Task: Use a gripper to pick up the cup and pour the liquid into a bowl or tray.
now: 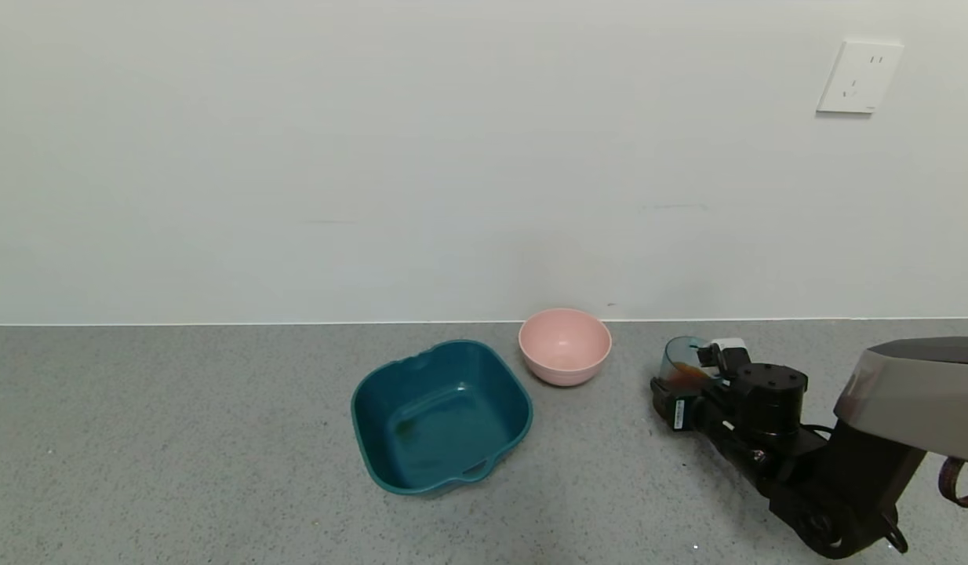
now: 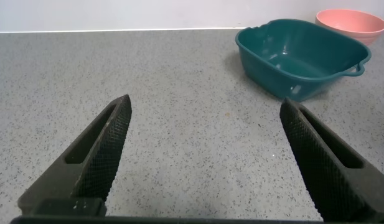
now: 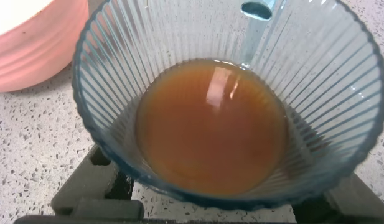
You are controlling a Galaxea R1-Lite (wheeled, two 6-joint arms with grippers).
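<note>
My right gripper (image 1: 692, 375) is shut on the ribbed blue-grey cup (image 1: 682, 357), which leans slightly, at the right of the counter. In the right wrist view the cup (image 3: 316, 74) fills the frame, with my gripper (image 3: 223, 196) closed round its lower wall. Reddish-brown liquid (image 3: 210, 124) lies in its bottom and also shows in the head view (image 1: 690, 373). The dark teal basin (image 1: 453, 377) stands to the cup's left, apart from it, and looks nearly empty. My left gripper (image 2: 205, 102) is open and empty over bare counter; the basin (image 2: 291, 50) lies beyond it.
A pink bowl (image 1: 564, 345) stands between basin and cup near the wall; it also shows in the left wrist view (image 2: 352, 18) and in the right wrist view (image 3: 30, 43). A wall with an outlet (image 1: 859, 77) bounds the grey speckled counter (image 1: 178, 439) at the back.
</note>
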